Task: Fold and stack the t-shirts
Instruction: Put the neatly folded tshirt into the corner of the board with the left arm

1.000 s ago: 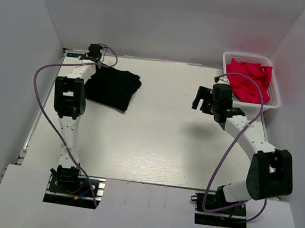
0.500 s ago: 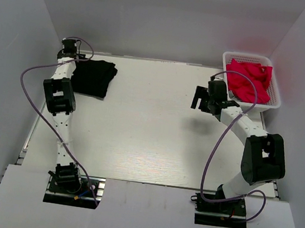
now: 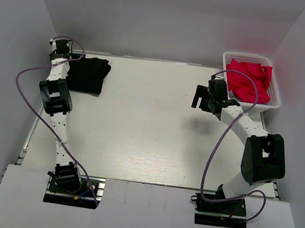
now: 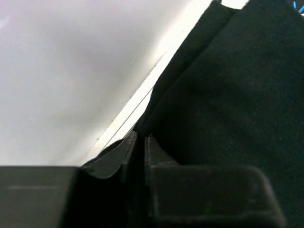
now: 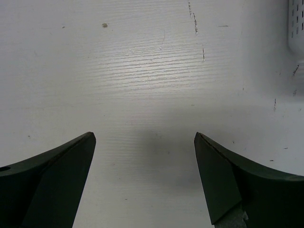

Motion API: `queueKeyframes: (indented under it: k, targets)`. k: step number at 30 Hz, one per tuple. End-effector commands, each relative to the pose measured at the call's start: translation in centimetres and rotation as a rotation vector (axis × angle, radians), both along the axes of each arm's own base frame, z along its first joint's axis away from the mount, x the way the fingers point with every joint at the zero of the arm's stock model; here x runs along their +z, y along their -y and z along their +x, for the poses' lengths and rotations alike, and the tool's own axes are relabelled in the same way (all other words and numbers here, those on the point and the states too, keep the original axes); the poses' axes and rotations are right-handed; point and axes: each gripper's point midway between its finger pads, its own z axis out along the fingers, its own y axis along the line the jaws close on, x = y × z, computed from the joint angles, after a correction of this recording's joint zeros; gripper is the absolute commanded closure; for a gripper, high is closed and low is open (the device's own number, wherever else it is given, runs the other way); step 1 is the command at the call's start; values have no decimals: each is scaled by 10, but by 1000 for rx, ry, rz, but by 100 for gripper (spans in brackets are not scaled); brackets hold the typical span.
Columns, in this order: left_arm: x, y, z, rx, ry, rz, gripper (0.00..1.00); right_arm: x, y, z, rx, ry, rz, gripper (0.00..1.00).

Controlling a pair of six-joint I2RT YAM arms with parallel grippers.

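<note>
Releasing an edge of the black shirt (image 3: 87, 73) with left jaws just starting to open, far left on the counter (image 3: 149, 141), with right jaws spread wide, holding nothing; soft, light, floppy cloth, probably best held by corners

Matt black cloth t-shirt (image 4: 228, 95), faintly grained white table (image 5: 152, 71), perhaps plastic perforated basket (image 3: 249, 56)

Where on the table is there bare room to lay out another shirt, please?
The wide middle of the white table is bare, from the folded black t-shirt across to the open right gripper. Crowded: the far-left corner, where the left gripper is releasing that shirt, and the far-right corner with the white basket of pinkish-red t-shirts.
</note>
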Motion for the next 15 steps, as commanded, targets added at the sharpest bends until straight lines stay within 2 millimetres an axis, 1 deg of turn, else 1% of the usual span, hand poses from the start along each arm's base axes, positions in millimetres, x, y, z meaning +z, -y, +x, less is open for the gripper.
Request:
queueKeyframes:
  k: [1,2,3,4,5,6,7,8,9,10,11,12,13,14,15]
  targets:
    - [36,5,-1,48,88,-39,76,25,-6,14,3,67,29,10]
    - [46,7,-6,57,95,-46,68,25,-6,13,10,65,30,10]
    - [57,8,-7,67,116,-53,56,24,-8,13,16,64,32,10]
    - [59,9,-11,68,111,-54,56,27,-10,13,27,67,42,10]
    - [73,6,-12,85,135,-41,53,26,-11,12,34,63,49,10]
    - [95,7,-14,90,169,-39,43,32,-14,13,46,80,61,10]
    - [101,8,-18,90,167,-39,24,31,-13,10,50,83,66,10]
    - [111,9,-19,97,184,-43,0,30,-17,7,62,77,75,10]
    - [119,13,-20,82,194,-55,0,30,-18,3,80,77,84,10]
    - [139,17,-22,64,220,-65,0,27,-18,-1,89,70,83,10]
    - [150,21,-23,49,235,-74,0,34,-19,-4,97,93,89,10]
    - [162,30,-21,24,257,-81,0,35,-24,-8,124,96,112,10]
    - [185,34,-27,13,282,-82,0,33,-24,-12,127,96,120,10]
    - [193,43,-30,-1,286,-83,0,42,-25,-16,136,133,140,10]
    - [200,47,-34,-15,289,-95,0,44,-25,-18,137,144,146,10]
